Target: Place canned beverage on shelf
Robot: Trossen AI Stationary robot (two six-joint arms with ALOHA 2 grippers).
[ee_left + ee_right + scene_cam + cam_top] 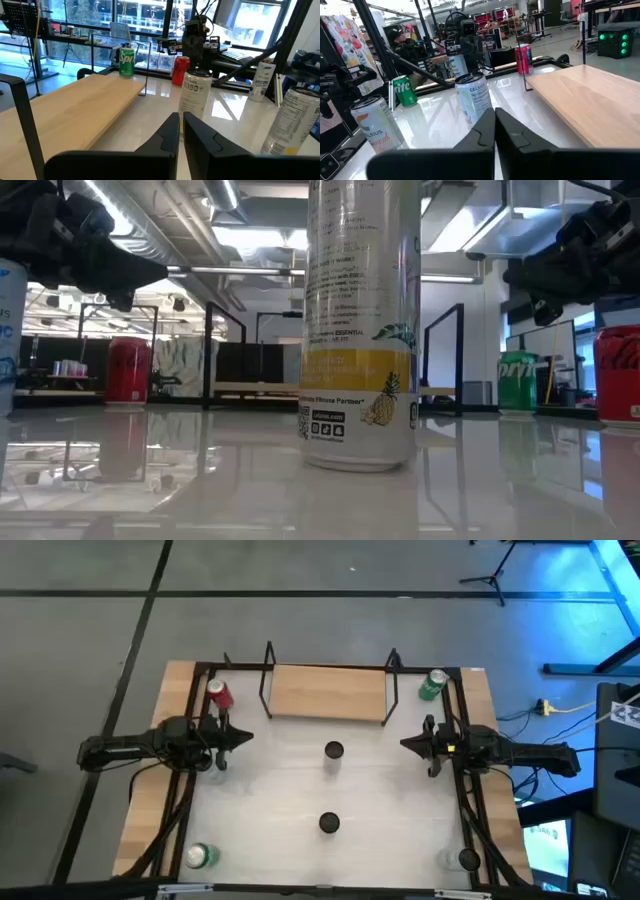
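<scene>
The shelf, a light-wood board in a black rod frame, stands at the table's far middle. It is bare. Two white cans stand upright on the table's middle: one just in front of the shelf, one nearer the front edge, which looms large in the low view. My left gripper is shut and empty, left of the far white can and pointing toward it. My right gripper is shut and empty, right of that can and pointing toward it.
A red can stands left of the shelf and a green can right of it. Another green can stands near the front left corner and a pale can near the front right. Black frame rails run along both table sides.
</scene>
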